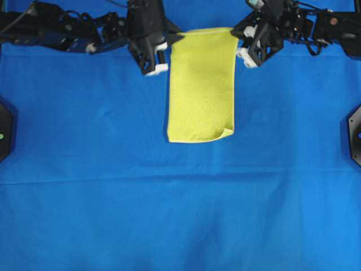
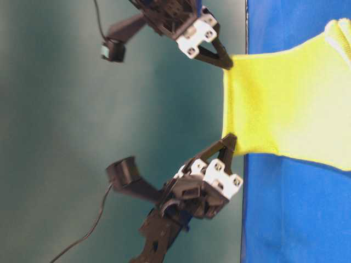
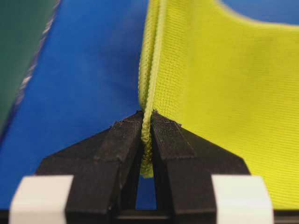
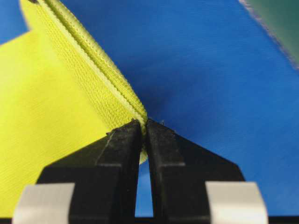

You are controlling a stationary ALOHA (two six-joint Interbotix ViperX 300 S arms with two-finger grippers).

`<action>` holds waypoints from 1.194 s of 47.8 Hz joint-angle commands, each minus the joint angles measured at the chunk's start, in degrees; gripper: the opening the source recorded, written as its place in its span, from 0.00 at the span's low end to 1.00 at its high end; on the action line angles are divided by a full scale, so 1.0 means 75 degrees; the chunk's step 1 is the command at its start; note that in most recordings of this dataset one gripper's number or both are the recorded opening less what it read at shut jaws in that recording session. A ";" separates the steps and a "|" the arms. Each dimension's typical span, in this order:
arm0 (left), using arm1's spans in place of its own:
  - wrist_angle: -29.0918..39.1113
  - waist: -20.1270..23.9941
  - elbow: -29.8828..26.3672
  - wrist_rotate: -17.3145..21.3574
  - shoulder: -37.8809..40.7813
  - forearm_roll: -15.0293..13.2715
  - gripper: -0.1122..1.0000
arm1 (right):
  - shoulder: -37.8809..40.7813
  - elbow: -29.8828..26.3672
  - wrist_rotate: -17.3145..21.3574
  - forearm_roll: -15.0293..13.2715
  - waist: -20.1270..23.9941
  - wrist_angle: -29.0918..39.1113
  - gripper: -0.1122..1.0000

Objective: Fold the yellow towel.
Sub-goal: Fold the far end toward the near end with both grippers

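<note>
Covered edge to edge by a large blue cloth [image 1: 180,214], the surface, with faint crease lines running across the middle of the overhead frame. Behind it, in the table-level view, only a plain dark green backdrop [image 2: 66,131], blurred. Two dark mounts, one at the left edge [image 1: 4,131] and one at the right edge [image 1: 355,134] of the overhead frame, both cut off.

Yellow towel [image 1: 201,84] in the upper centre of the overhead frame, folded into a tall narrow strip, lower end lying on the blue cloth with one bottom corner curled over. Top edge lifted clear of the cloth and stretched between the two arms, seen as a taut yellow sheet in the table-level view.

Left pincer [image 1: 163,55] clamped on the towel's upper left corner; in the left wrist view, doubled hem pinched tight between the black fingers [image 3: 170,140]. Right pincer [image 1: 241,40] clamped on the upper right corner, hem squeezed between closed fingers [image 4: 122,140] in the right wrist view.

Arm bodies cut off by the top edge of the overhead frame. Number of layers in the fold hard to tell. Wrist views blurred beyond the fingertips.
</note>
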 commanded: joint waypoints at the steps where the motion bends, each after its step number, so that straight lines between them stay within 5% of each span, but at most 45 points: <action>1: 0.0059 -0.0281 0.0211 -0.0023 -0.0562 0.0000 0.14 | -0.0527 0.0164 0.0012 0.0129 0.0270 0.0246 0.16; 26: 0.0211 -0.2297 0.1254 -0.0938 -0.0820 0.0000 0.14 | -0.0914 0.0867 0.1102 0.0234 0.2648 0.0973 0.16; 45: -0.0281 -0.3070 0.1148 -0.1535 0.0129 0.0000 0.14 | -0.0293 0.1219 0.1969 0.0234 0.3258 0.0633 0.15; 57: -0.0305 -0.3199 0.1172 -0.1582 0.0129 0.0000 0.14 | -0.0211 0.1219 0.2039 0.0234 0.3504 0.0246 0.16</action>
